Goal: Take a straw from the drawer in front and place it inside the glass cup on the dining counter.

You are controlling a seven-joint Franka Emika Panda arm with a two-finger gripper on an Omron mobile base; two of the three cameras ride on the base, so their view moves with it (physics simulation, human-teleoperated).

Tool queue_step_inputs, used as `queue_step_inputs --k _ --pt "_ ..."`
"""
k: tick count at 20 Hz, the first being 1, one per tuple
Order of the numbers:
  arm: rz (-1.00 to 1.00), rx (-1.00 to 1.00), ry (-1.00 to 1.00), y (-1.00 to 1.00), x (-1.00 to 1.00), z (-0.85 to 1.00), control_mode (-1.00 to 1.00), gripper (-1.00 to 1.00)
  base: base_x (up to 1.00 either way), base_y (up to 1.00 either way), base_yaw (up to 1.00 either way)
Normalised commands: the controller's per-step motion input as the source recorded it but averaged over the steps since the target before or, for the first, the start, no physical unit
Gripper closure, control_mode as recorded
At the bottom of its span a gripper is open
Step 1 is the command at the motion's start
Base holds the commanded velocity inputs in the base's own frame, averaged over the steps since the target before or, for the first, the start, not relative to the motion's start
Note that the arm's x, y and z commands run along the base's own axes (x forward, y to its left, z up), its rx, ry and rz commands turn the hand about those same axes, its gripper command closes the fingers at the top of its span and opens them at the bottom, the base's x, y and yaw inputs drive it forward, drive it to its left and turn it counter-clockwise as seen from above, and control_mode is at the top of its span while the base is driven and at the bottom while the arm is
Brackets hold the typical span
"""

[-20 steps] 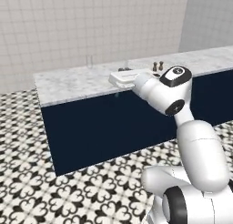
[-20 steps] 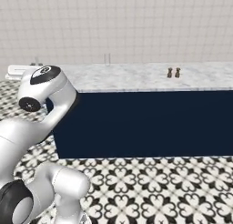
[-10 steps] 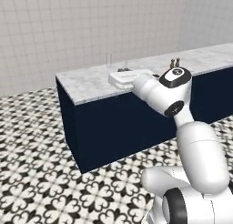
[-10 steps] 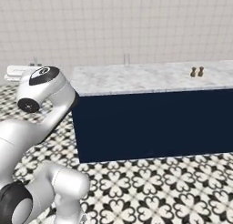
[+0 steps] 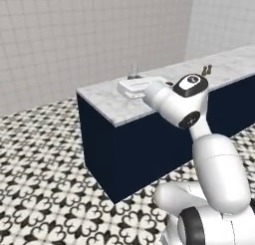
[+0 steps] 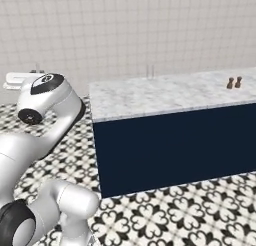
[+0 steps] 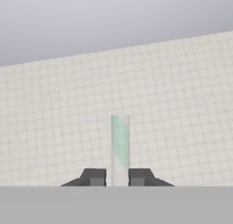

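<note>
The two-finger gripper (image 7: 117,177) is clamped narrowly on the thin, pale green-and-white straw (image 7: 120,145), which stands up between its dark fingertips (image 7: 95,177) against a pale tiled wall. Farther off, the small clear glass cup (image 6: 149,71) stands at the far edge of the long veined marble dining counter (image 6: 165,93), well left of two small brown shakers (image 6: 234,82).

The base has driven on, so the dining counter (image 5: 119,107) now sits farther right in both base views.
</note>
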Motion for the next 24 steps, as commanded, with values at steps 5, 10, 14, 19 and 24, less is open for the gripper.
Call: queue_step_inputs --k 5,10,14,19,24 --pt "0.0 0.0 0.0 0.0 0.0 0.0 1.0 1.0 0.49 1.0 -0.35" --pt "0.0 0.0 0.0 0.0 0.0 0.0 1.0 1.0 0.37 1.0 -0.39" --pt "0.0 0.0 0.0 0.0 0.0 0.0 1.0 1.0 0.33 1.0 -0.41" --pt "0.0 0.0 0.0 0.0 0.0 0.0 1.0 1.0 0.3 1.0 -0.41" --pt "0.0 0.0 0.0 0.0 0.0 0.0 1.0 1.0 0.27 1.0 -0.41"
